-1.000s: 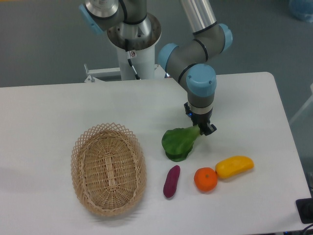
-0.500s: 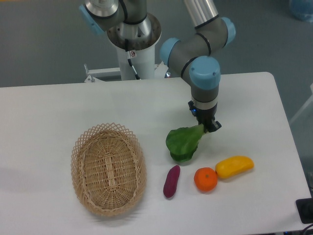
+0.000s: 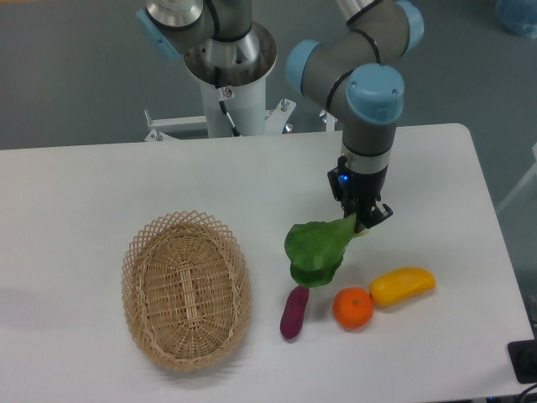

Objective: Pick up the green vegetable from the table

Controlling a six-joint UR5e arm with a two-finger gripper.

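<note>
Lifted, green vegetable point(image 3: 317, 249) hangs from clamped jaws.

Leafy green vegetable point(image 3: 316, 250) above table point(image 3: 101, 180)

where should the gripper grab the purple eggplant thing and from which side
Grip the purple eggplant piece across its narrow middle, coming straight down from above. It lies flat on the table, long axis running near to far, so the jaws should close left-right across its width. The green vegetable in the gripper overhangs its far end and the orange sits to one side, so avoid side approaches.
</note>
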